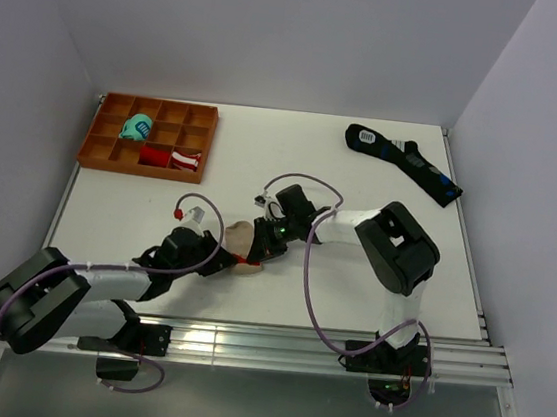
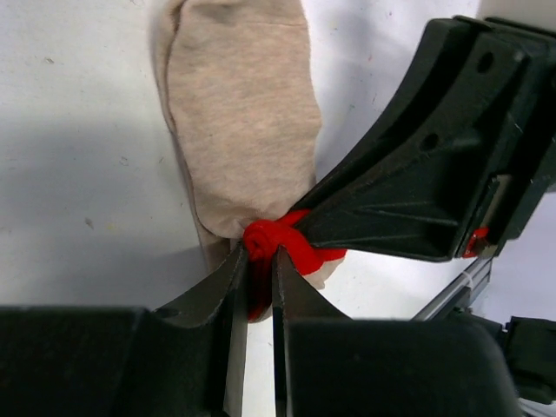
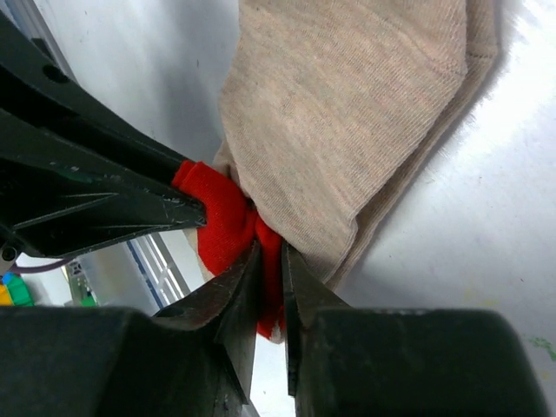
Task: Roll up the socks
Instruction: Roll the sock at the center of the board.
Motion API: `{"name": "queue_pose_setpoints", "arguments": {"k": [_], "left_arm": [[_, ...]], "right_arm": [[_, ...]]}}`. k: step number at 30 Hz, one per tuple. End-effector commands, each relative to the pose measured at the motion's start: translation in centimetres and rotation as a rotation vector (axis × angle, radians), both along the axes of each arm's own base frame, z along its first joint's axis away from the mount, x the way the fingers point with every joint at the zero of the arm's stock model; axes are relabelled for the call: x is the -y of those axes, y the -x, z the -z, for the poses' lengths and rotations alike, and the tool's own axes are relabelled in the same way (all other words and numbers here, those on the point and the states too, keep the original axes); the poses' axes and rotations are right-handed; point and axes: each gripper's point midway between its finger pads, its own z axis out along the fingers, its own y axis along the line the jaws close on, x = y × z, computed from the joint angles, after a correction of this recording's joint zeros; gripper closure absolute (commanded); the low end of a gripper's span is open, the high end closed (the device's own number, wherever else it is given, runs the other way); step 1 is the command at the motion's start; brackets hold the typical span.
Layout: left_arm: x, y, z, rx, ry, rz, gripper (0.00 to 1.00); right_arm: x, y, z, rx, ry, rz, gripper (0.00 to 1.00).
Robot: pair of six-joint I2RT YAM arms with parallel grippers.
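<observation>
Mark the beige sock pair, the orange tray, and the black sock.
Beige fabric sock pair with red end (image 2: pixel 239 113): left wrist view, beige body.
Orange divided tray (image 1: pixel 112 163): top view, near rim.
Long black sock (image 1: pixel 398 152): top view, middle.

Contact zone: the left gripper (image 2: pixel 258 256) and right gripper (image 3: pixel 269 252) meet tip to tip at the red end of the socks (image 1: pixel 240 236). Each is closed on the red fabric, and no passage remains between them.

Obstacles:
- The left arm (image 1: pixel 99 284) lies across the near-left of the table (image 1: pixel 265 147).
- The right arm (image 1: pixel 395 247) stands near the middle right. Its purple cable (image 1: pixel 305 282) loops low beside the contact zone.
- The orange tray (image 1: pixel 142 169) occupies the far-left corner.
- The black sock (image 1: pixel 405 161) lies flat at the far right.
- The side walls (image 1: pixel 25 139) close off the table.

Free room:
- The far middle strip between the tray and the black sock
- The surface right of the right arm, on the near side of the black sock
- The band between the tray and the left arm
</observation>
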Motion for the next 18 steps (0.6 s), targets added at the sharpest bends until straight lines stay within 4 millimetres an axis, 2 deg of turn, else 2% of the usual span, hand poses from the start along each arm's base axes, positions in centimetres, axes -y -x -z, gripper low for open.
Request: {"name": "queue_pose_setpoints", "arguments": {"k": [1, 11, 13, 18], "left_arm": [[-0.1, 1.7, 2.0, -0.142, -0.019, 0.054, 1.0], [-0.9, 2.1, 3.9, -0.246, -0.081, 0.056, 1.0], [-1.0, 2.2, 4.2, -0.262, -0.085, 0.055, 1.0], [-1.2, 2.5, 4.6, -0.305, -0.08, 0.057, 1.0]], "right_arm": [[3.6, 0.9, 4.9, 0.014, 0.221, 0.056, 0.78], [3.4, -0.1, 3.4, 0.086, 0.18, 0.109, 0.69], [2.8, -1.0, 2.2, 0.136, 0.136, 0.123, 0.66], [2.7, -2.1, 1.3, 0.196, 0.118, 0.142, 0.64]]}}
